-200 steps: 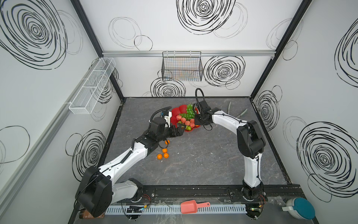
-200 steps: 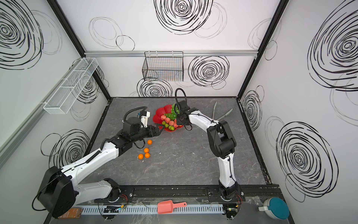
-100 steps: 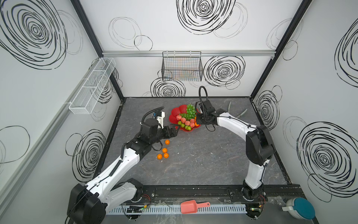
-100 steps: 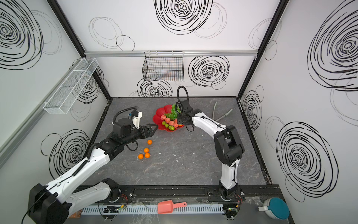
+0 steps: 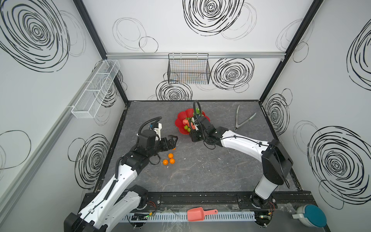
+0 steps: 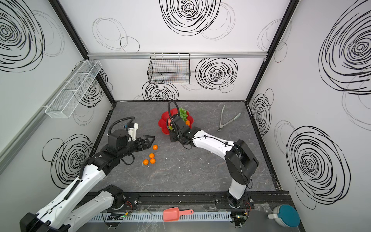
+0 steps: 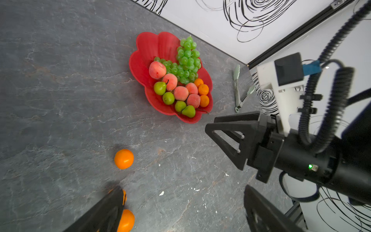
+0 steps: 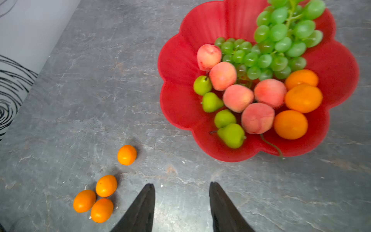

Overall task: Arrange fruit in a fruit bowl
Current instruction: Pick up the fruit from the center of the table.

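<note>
The red scalloped fruit bowl (image 5: 181, 123) (image 6: 163, 123) (image 7: 144, 58) (image 8: 176, 100) sits at the back middle of the table. It holds green grapes (image 8: 279, 44), several peaches (image 8: 237, 98), several pears (image 8: 231, 135) and three tangerines (image 8: 290, 124). Several loose tangerines (image 5: 170, 155) (image 6: 151, 155) (image 8: 106, 185) (image 7: 123, 159) lie on the table, left of and nearer than the bowl. My left gripper (image 5: 173, 138) (image 6: 150, 138) (image 7: 182, 188) hangs wide open over them, empty. My right gripper (image 5: 193, 137) (image 8: 181, 184) is open and empty just in front of the bowl.
Metal tongs (image 5: 243, 120) (image 6: 226, 120) lie at the back right. A black wire basket (image 5: 188, 70) hangs on the back wall, a white mesh shelf (image 5: 96, 88) on the left wall. A pink scoop (image 5: 198, 214) lies beyond the front rail.
My left gripper has drawn back from the bowl's rim to above the loose tangerines. My right gripper has pulled off the bowl toward the front.
</note>
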Action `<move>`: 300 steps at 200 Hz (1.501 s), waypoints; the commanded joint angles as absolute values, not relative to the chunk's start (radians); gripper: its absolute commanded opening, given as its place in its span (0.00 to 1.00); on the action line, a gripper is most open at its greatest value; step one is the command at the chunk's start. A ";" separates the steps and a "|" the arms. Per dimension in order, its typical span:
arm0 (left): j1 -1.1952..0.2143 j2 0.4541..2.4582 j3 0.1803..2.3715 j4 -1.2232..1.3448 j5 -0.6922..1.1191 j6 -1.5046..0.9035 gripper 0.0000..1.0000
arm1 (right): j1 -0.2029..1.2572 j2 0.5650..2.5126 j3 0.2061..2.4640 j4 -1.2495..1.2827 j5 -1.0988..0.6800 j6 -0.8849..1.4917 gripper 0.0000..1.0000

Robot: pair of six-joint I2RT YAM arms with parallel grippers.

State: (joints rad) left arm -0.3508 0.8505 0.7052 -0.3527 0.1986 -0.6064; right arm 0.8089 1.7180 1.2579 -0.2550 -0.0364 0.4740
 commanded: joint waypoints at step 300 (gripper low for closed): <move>0.054 0.715 0.611 -0.470 0.310 -0.629 0.96 | 1.019 2.289 1.757 -0.409 0.058 0.626 0.53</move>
State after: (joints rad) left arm 0.0422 0.7139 0.6159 -0.4995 0.2955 -0.6388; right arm 1.0142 2.2616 1.7107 -0.3397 0.0261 0.6281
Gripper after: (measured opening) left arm 0.959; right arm 0.535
